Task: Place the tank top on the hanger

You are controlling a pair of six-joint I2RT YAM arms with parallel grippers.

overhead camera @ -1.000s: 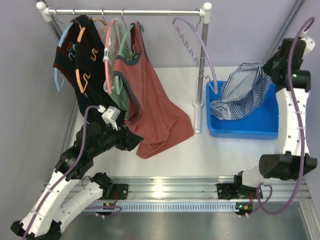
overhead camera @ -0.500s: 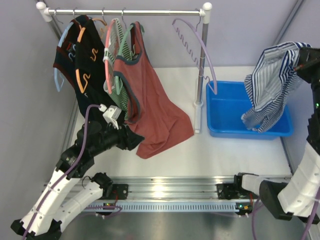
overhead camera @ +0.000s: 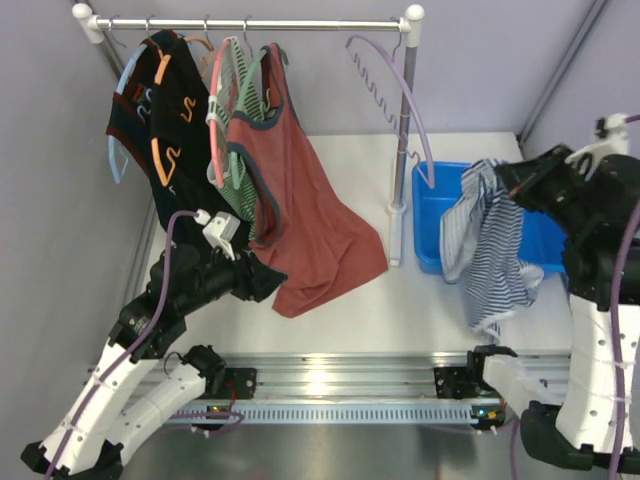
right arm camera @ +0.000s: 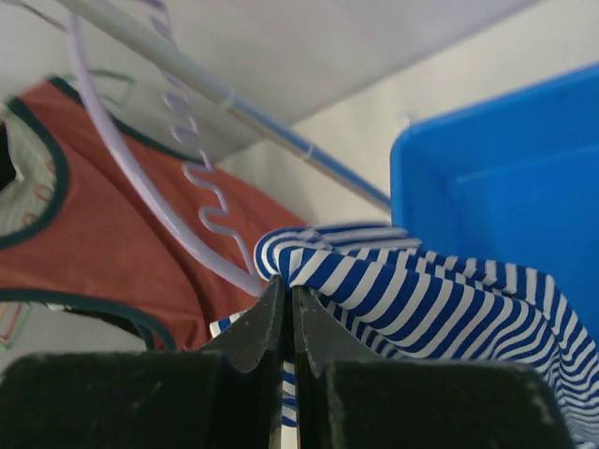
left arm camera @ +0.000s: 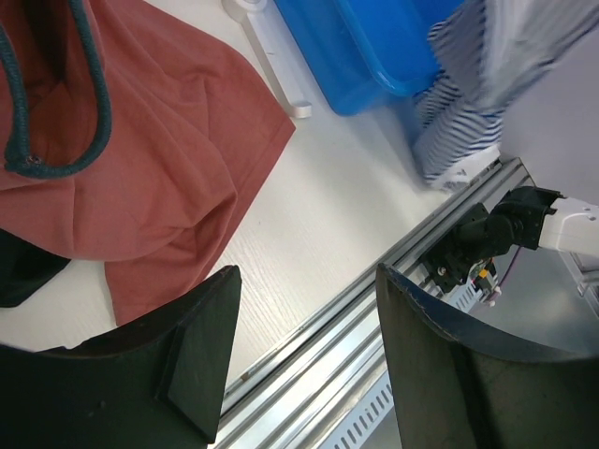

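The navy-and-white striped tank top hangs from my right gripper, which is shut on its upper edge, over the left part of the blue bin. In the right wrist view the jaws pinch the striped cloth at the gripper. The lilac hanger hangs by its hook on the rail's right end, left of and above the top; it also shows in the right wrist view. My left gripper is open and empty, low beside the rust-red top's hem; the left wrist view shows table between its fingers.
A clothes rail holds dark tops, a green-striped top and a rust-red tank top on pink and orange hangers. The rail's post stands just left of the blue bin. An aluminium rail runs along the near edge.
My right arm swung the striped top from the far right leftward; it now hangs over the bin's left part, nearer the lilac hanger. The left arm has not moved.
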